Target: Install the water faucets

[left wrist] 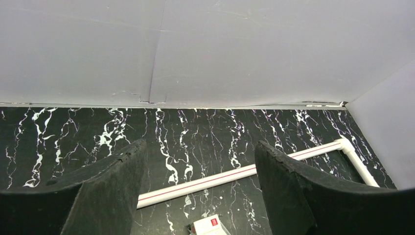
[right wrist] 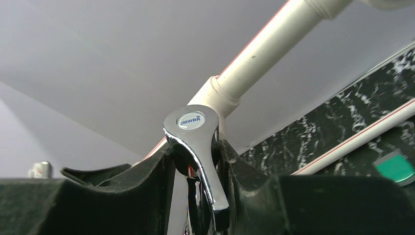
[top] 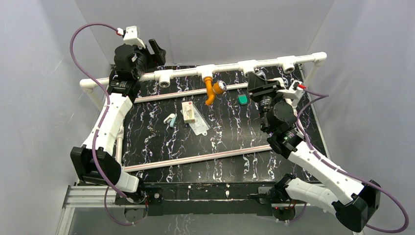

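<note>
**Chrome faucet pinched at the tee, orange one already hanging from its socket**

The right end effector (right wrist: 195,164) is closed narrow on the chrome faucet (right wrist: 192,128). Its pads clamp either side of the body just under the lever handle, whose round badge faces the wrist camera. It holds the tap up against a tee socket (right wrist: 216,96) on the white pipe (right wrist: 274,44). The fingers hide the threaded end, so I cannot tell whether it has entered the socket.

Seen from above, the orange faucet (top: 213,91) hangs spout-down from the next socket to the left and looks seated. The left end effector (left wrist: 200,161) is spread wide with nothing between its fingers. It is raised near the left end of the pipe, above the worktop (top: 235,142).

The chrome tap is probably rigid and dense for its size, and its polished skin is likely slippery, so the pads may slide once twisting begins. The body is the sounder place to hold it. The lever probably pivots and would give way under torque, and the spout offers only a curved, tapering surface. Started at a tilt, the thread would likely cross in the plastic socket, so the tap wants to go in square. The pipe frame looks light and may turn or flex under the twist, so the free end effector could steady it beside the tee.
</note>
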